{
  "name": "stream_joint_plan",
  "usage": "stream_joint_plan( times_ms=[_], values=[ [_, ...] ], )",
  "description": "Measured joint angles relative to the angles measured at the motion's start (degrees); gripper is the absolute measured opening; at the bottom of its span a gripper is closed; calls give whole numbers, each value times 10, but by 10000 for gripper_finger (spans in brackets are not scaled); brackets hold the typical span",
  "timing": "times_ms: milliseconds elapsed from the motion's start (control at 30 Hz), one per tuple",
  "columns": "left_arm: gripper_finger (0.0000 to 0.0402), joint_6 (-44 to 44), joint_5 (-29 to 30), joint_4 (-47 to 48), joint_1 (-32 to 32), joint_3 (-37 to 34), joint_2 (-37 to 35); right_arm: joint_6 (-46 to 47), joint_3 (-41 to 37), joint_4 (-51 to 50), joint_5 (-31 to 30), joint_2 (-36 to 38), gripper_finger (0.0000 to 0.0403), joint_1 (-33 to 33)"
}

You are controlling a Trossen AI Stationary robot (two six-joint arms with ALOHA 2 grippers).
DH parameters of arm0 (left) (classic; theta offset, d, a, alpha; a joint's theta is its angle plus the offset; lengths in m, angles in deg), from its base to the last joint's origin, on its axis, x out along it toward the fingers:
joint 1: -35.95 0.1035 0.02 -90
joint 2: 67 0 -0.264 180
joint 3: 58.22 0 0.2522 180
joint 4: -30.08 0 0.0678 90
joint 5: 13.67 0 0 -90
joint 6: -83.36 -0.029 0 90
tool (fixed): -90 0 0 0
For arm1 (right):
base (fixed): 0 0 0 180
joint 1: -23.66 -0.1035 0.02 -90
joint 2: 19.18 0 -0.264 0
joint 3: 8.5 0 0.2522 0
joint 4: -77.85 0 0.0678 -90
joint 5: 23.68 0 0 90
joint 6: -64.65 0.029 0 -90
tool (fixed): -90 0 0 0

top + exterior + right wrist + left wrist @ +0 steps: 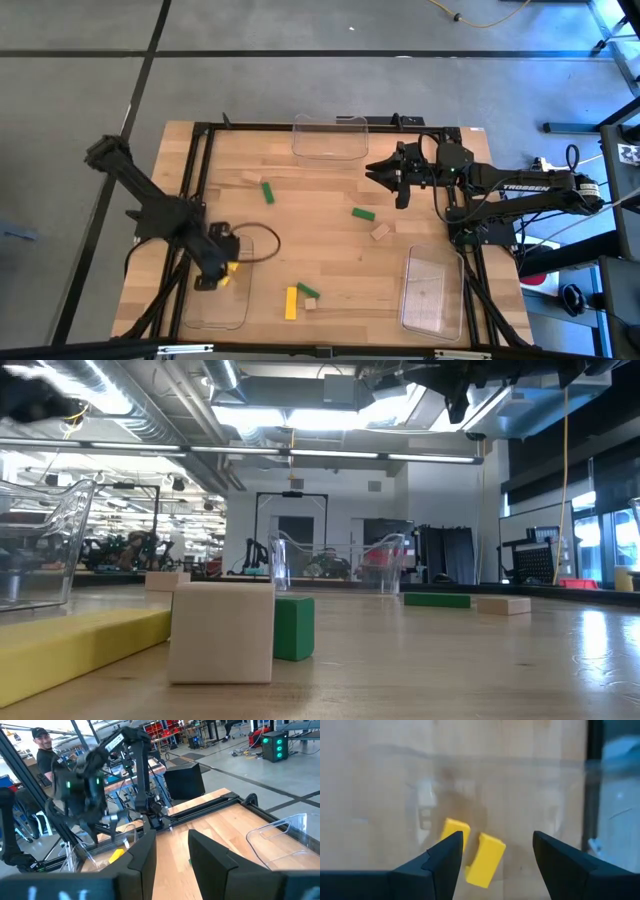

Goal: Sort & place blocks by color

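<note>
My left gripper [212, 272] [497, 837] hangs open over the near-left clear tray [215, 303]. Two yellow blocks [486, 859] [232, 267] lie below and between its fingers; one of them [455, 829] is partly hidden behind a finger. A third yellow block [291, 302] [80, 645] lies on the table beside a green block [307, 290] [293, 627] and a tan one [311, 303] [222, 632]. Green blocks [268, 191] [363, 213] and a tan block [380, 231] lie mid-table. My right gripper [390, 180] [170, 837] is open in the air, near the far tray [330, 137].
A third clear tray [432, 290] sits at the near right. A black frame [195, 160] borders the table. Another tan block [247, 179] lies toward the far left. A person [42, 742] stands beyond the table in the right wrist view.
</note>
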Motion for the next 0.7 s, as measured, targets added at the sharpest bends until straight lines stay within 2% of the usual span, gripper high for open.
stream_joint_plan(
  times_ms=[100, 233, 333, 433, 567, 700],
  values=[
    [232, -2, 48, 34, 16, 34, -46, 0, 0, 0, 0, 0, 117, 0],
    [232, -23, 155, 45, 55, 77, -98, 0, 0, 0, 0, 0, 116, 0],
    [231, -76, 242, 15, 98, 91, -134, 0, 0, 0, 0, 0, 116, 0],
    [231, -158, 295, -54, 156, 82, -169, 0, 0, 0, 0, 0, 116, 0],
    [231, -230, 291, -169, 242, 26, -214, -1, 0, 0, 0, 0, 116, 0],
    [231, -245, 228, -334, 312, -79, -270, -1, 0, 0, 0, 0, 116, 0]
  ],
)
